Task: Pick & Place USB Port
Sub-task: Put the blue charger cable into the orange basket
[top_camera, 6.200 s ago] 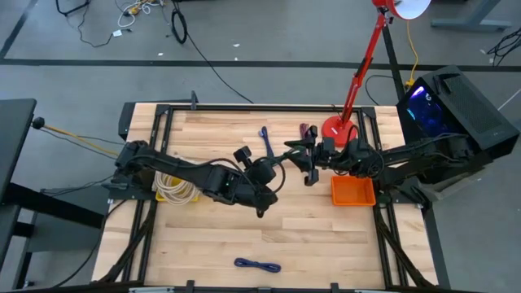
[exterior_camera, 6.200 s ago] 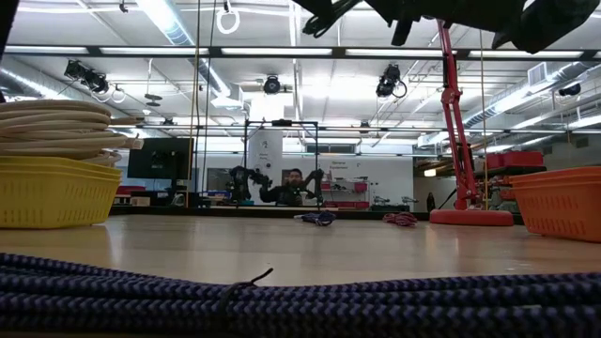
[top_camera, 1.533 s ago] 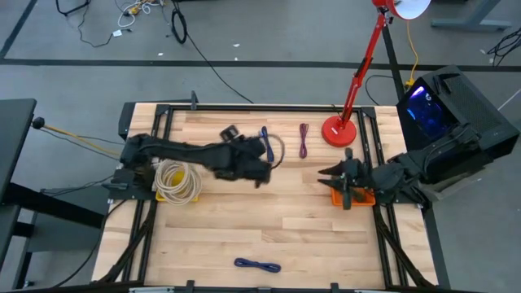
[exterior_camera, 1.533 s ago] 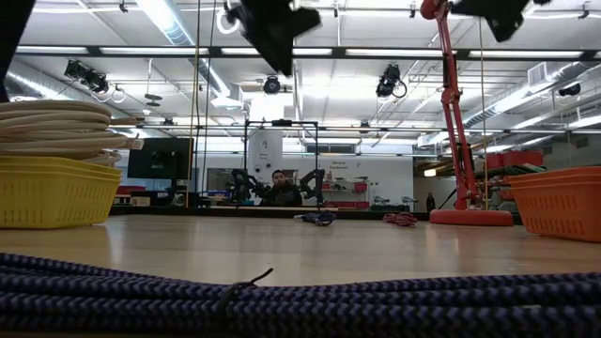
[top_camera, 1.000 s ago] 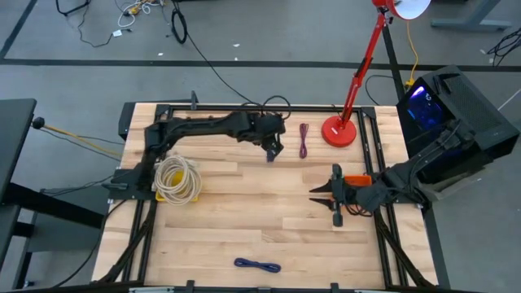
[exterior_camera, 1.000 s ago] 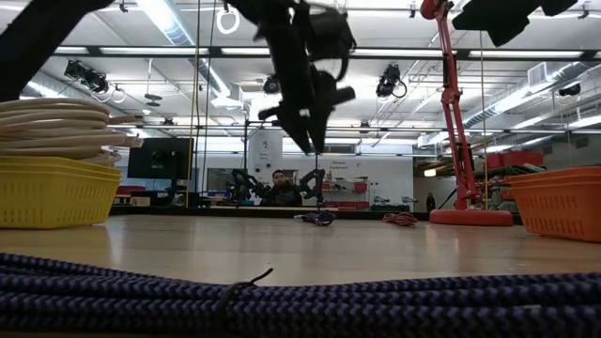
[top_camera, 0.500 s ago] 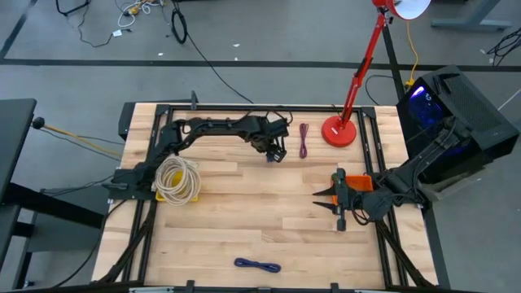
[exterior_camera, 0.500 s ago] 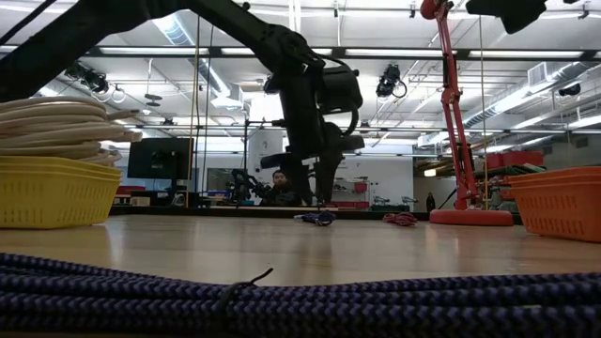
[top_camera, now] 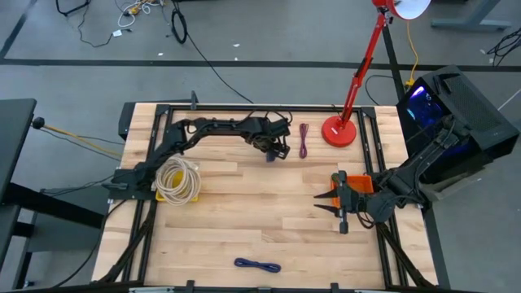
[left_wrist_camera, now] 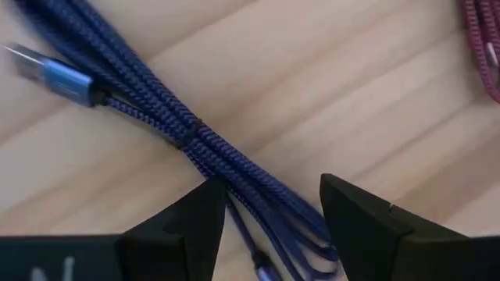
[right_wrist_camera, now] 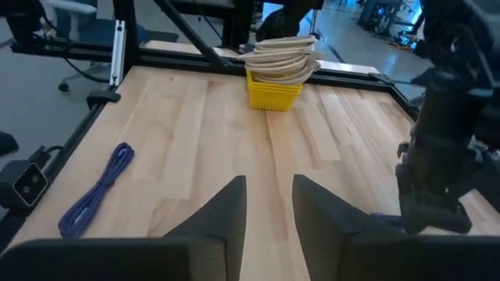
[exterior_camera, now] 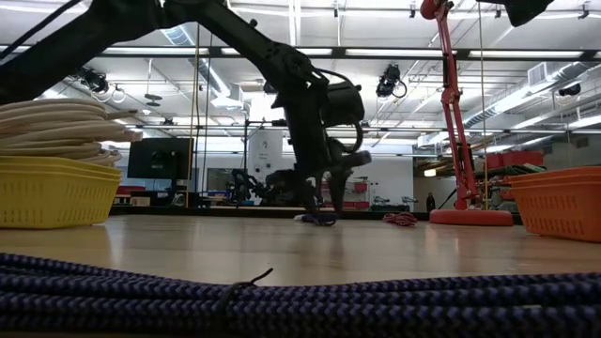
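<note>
A bundled blue braided USB cable lies flat on the wooden table at its far middle, its blue plug free at one end. It also shows in the low view. My left gripper is open and low over it, pointing down, one finger on each side of the bundle. In the high view my left gripper hides the cable. My right gripper is open and empty above the table, beside the orange bin.
A dark red cable lies just right of my left gripper. A second blue cable lies near the front edge. A yellow basket of white rope stands at the left. A red lamp base stands at the far right.
My left gripper has come down from well above the table at its far middle until its open fingers stand low around the blue cable bundle. The cable has not moved.
</note>
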Controlling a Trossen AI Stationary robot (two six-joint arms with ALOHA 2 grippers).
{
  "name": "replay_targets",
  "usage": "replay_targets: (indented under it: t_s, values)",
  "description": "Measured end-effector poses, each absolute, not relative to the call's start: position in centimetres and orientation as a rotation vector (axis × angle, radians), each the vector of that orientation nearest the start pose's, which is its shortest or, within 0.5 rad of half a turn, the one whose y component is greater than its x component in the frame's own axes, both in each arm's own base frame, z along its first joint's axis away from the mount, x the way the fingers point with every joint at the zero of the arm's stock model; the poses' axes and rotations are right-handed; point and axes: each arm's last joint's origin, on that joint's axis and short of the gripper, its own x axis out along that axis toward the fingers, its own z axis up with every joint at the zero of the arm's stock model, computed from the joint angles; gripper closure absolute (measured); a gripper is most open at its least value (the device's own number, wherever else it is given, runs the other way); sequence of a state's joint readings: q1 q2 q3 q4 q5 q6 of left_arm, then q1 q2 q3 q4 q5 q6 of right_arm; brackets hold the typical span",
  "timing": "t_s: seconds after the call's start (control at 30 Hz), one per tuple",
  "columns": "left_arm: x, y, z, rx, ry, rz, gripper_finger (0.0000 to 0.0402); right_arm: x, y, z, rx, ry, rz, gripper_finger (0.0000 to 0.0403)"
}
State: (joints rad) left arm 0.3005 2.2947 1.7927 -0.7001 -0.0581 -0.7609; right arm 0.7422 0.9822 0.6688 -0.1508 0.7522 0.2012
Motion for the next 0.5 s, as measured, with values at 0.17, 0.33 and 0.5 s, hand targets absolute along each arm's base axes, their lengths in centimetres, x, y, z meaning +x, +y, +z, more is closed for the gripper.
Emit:
replay_targets:
  t_s: [0.17,0.33,0.5]
  values:
    - [45.3,14.5,12.8,-0.818,1.061,0.783,0.0201,16.3,12.5,26.5,-0.117,0.336,-0.035,0.0295]
    - [44.9,14.4,11.8,-0.78,1.148,0.762,0.0305,16.3,12.5,26.5,-0.126,0.329,-0.06,0.0295]
    - [44.8,14.2,11.9,-0.746,1.171,0.757,0.0378,16.3,12.4,26.5,-0.131,0.322,-0.085,0.0295]
